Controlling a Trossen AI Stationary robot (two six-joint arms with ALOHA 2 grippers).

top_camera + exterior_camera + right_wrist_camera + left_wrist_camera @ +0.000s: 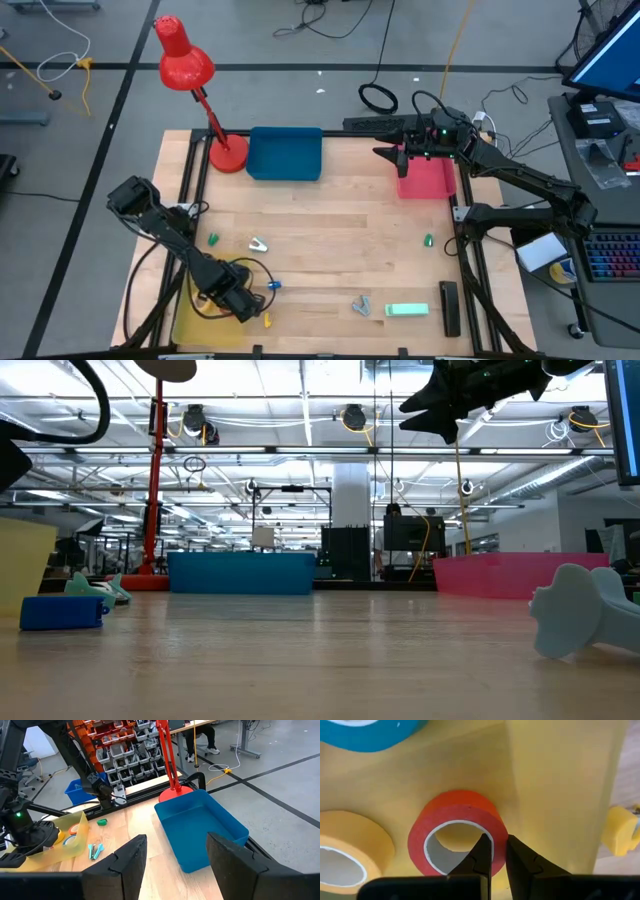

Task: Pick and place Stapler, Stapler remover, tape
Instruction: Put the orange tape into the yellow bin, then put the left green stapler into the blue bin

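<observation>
1. Left gripper [494,854], in the yellow tray [190,318] at the near left, pinched tight on the red tape roll's [455,827] wall; open the fingers and let go of it there.
2. Right gripper [388,152] hovers half open and empty over the far-right pink bin [428,182].
3. No readable writing or brands.

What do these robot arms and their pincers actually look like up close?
Both are dark, jointed arms built of slim black links. The left gripper ends in two narrow black fingers with notched inner edges. The right gripper has broader, flat, matte black fingers, and small green lights glow on its wrist. Thin black cables loop beside the left arm.
</observation>
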